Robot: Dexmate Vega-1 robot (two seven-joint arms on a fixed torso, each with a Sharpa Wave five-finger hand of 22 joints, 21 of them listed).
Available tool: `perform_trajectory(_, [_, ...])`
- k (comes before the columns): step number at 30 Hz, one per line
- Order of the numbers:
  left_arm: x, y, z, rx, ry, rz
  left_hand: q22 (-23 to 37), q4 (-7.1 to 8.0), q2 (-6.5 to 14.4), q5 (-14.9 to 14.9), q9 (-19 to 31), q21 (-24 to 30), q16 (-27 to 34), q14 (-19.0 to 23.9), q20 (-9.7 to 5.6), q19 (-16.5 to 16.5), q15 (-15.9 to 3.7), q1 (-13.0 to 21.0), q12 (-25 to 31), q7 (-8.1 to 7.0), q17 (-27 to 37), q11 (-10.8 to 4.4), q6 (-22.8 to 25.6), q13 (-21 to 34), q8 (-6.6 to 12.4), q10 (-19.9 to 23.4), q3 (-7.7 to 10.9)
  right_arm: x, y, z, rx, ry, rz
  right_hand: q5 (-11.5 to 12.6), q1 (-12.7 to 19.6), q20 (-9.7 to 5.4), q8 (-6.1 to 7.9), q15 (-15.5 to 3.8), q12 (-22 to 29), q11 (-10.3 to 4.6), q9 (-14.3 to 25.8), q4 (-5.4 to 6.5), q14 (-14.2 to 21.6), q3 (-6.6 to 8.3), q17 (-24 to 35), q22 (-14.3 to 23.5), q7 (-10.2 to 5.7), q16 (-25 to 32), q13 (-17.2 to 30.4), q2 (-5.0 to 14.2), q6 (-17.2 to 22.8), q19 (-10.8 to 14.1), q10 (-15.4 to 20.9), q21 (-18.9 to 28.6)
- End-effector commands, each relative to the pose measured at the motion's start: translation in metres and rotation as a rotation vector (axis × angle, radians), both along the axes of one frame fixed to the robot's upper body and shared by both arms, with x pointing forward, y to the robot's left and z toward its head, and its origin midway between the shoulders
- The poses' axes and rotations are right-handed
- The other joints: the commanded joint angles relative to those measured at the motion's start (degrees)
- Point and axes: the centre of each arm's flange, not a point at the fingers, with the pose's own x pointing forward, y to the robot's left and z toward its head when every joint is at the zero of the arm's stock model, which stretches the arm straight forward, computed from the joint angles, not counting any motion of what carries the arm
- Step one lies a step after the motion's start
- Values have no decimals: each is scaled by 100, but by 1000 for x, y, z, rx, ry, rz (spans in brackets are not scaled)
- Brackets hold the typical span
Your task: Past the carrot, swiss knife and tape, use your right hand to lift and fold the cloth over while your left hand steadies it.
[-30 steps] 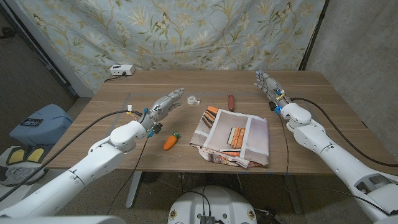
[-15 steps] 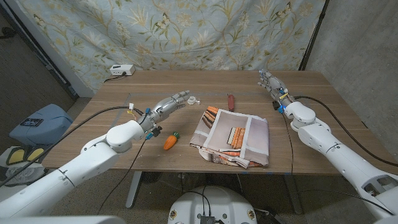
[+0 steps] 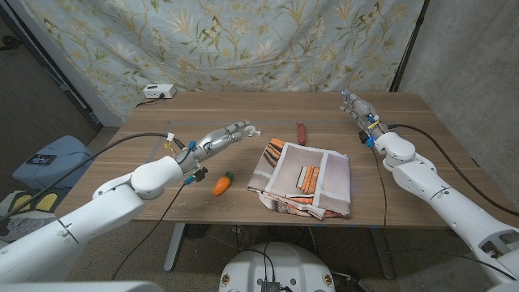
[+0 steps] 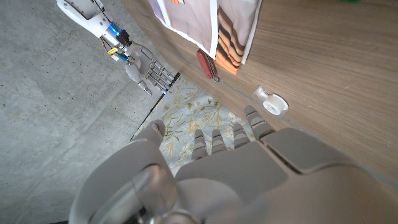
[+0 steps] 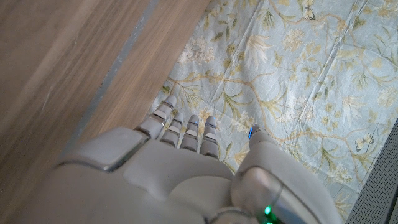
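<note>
The wooden table (image 3: 162,122) is spread wide under both arms, and the cloth (image 3: 304,180) is seen lying flat in a rough square near its front edge, slightly toward the robot's right, untouched by either hand. The left hand (image 3: 224,136) is held above the table well left of the cloth, fingers stretched out together and nothing gripped. The right hand (image 3: 358,109) is poised far back near the rear right of the table, fingers extended, nothing held, well apart from the cloth.

Smaller things now: the carrot (image 3: 222,184) is found just left of the cloth, the swiss knife (image 3: 301,132) just behind it, and the tape (image 3: 254,130) right at the left fingertips.

Trouble can be expected here. If the left hand is swept across toward the cloth, the tape is likely to be knocked along the table, and the carrot may be rolled off the front edge. The knife could be clipped by a right hand brought in low. With the cloth unsteadied, it may be dragged rather than folded.
</note>
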Motion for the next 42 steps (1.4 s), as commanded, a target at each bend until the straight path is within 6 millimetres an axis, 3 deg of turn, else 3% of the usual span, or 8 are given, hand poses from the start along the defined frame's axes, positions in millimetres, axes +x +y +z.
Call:
perform_trajectory(1, [-19,3,2,139,-62,55,10,-14,-49,29,23,20,4,2,-31,4,-16,0,15,-82,16,-18,13,8,33,10,7,3,-7,6,-22,-5,-29,-4,-3,-34,8,-8,-23,13,5,-15,-69,12,-1,33,50,4,2,-28,12,-2,-36,-19])
perform_trajectory(23, [-34,-1,5,379,-131,102,8,30,-39,32,23,21,30,18,-91,6,-87,-119,32,-186,40,-80,63,8,50,36,-26,2,-24,22,-98,-20,-99,-6,-49,-37,7,41,-13,69,3,-23,-134,9,-27,33,111,10,-1,-33,4,-49,-64,-87])
perform_trajectory(42, [-44,-11,-9,584,-154,144,8,167,20,25,27,21,49,13,-146,0,-153,-308,43,-272,70,-107,75,10,49,55,-76,-4,-30,12,-107,-20,-101,-5,-83,-40,12,40,0,103,2,-29,-150,10,-45,34,153,24,-2,-35,10,-45,-63,-119])
